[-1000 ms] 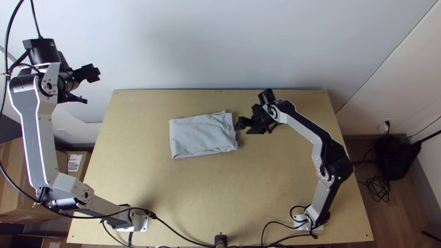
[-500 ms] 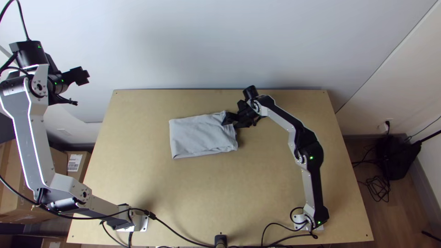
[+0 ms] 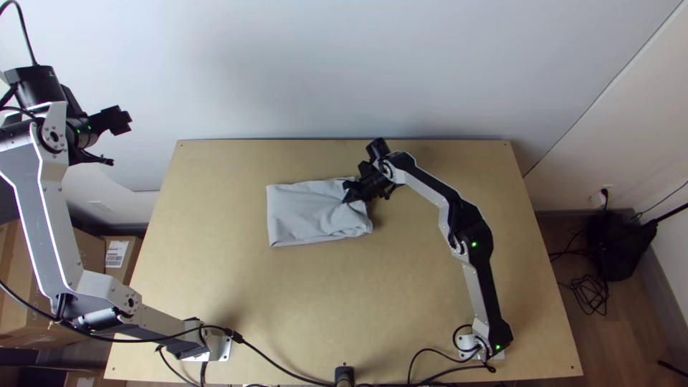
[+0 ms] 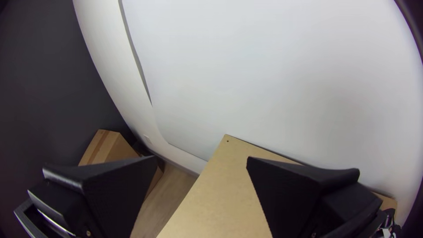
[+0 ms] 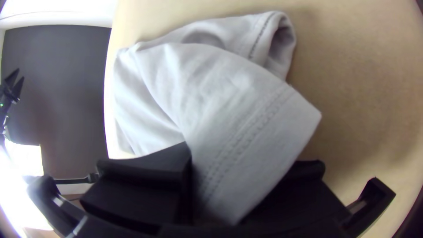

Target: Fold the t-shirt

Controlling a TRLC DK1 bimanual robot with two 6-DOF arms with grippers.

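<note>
Reaching over the t-shirt's (image 3: 304,215) far right corner, the right gripper (image 3: 347,192) touches the cloth; whether it is gripping there cannot be told. A stitched hem (image 5: 255,128) overlaps the gripper, with a looped edge (image 5: 280,37) of the cloth farther out. From this gripper, most of the t-shirt lies to the left and somewhat toward the arms' bases, folded into a rough rectangle on the wooden table (image 3: 308,308). Its long axis runs left to right, its left part fairly flat, its right end rumpled.

Well apart from the t-shirt, beyond its left end and farther back, hangs the left gripper (image 4: 202,176), its fingers spread with nothing between. The right arm (image 3: 469,233) is clearly the nearer one. The coming move likely takes the whole folded t-shirt rightward; a sideways drag could skew the folded layers.
</note>
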